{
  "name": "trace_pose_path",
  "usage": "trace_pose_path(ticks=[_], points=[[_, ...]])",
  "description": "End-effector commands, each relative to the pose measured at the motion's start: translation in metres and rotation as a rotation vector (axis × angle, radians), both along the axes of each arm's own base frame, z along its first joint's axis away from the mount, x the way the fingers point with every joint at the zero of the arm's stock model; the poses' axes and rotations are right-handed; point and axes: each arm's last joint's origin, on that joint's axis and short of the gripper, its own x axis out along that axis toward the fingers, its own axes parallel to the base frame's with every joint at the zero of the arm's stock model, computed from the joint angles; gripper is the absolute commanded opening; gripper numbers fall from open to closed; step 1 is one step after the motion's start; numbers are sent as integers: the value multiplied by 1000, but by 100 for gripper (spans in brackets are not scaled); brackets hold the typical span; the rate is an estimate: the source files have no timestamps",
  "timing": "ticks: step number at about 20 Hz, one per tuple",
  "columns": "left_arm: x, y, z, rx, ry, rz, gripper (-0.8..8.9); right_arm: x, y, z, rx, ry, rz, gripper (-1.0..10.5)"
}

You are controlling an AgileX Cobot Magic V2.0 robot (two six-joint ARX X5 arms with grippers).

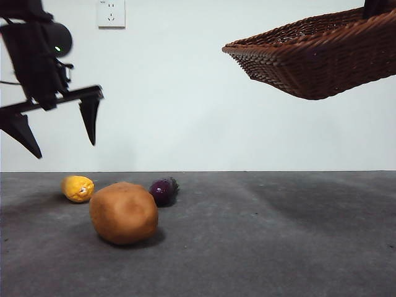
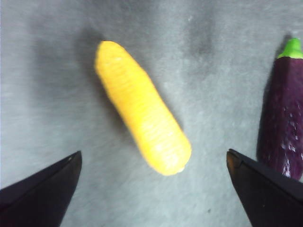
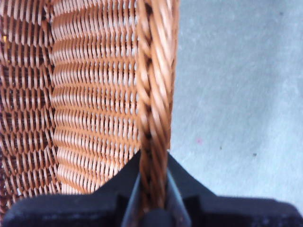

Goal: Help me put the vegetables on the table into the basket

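Left gripper (image 1: 59, 133): you have it hanging in the air at about 9 o'clock in the front view, above the yellow vegetable. Its fingers (image 2: 42, 191) are spread wide and hold nothing.
Right gripper (image 3: 152, 189): you have its fingers clamped on the basket's braided rim, one finger on each side of the braid. In the front view only a dark tip shows at about 2 o'clock, at the top edge.
Basket (image 1: 322, 52): lifted clear of the desk, tilted, at about 2 o'clock in the front view, well apart from the vegetables. What you can see of its inside shows only weave.
Yellow vegetable (image 2: 142, 109): lies on the desk (image 1: 266, 241) between the left fingers as the wrist view shows it, touching neither.
Eggplant (image 2: 284, 123): lies on the desk near the yellow one, its green cap away from the fingers, just beside one finger's outer side.
Potato (image 1: 124, 212): sits on the desk at about 7 o'clock in the front view, nearer the camera than the other two, between them.
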Motion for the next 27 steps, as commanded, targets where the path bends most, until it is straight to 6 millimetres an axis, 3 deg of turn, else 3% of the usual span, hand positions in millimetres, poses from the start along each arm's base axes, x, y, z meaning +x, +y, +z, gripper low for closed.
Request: trace_pose_path(ticks=[1,6,10,11,14,16,17,20,23,27], points=[[15,-11,-21,35,58,13,534,-2,6,3,10,-12,29,-11],[31,-22,-57,101,100,29,534,-4,20,3,8,-18,100,-10],[34,-22,-66,119,104,33,507,-5,28,3,10,-21,136,-11],[35,-22,-66,119,101,33,415,-5,28,3,11,-21,137,-11],[33,-21,-73,135,142,9,308,-5,28,3,12,-19,137,-11],[34,-22,-78,150,151,-23,55,-6,28,2,12,-16,137,-10],[35,-22,-77,150,130,-31,-15,-6,28,2,12,-15,137,-10],[39,-24,-56,129,84,-81,-9,-5,28,3,12,-17,138,-11],[40,-33,-10,39,31,-189,-9,-3,28,3,17,-28,126,-11],[0,-60,62,17,-81,-387,-9,7,26,-6,-30,25,-19,-11]])
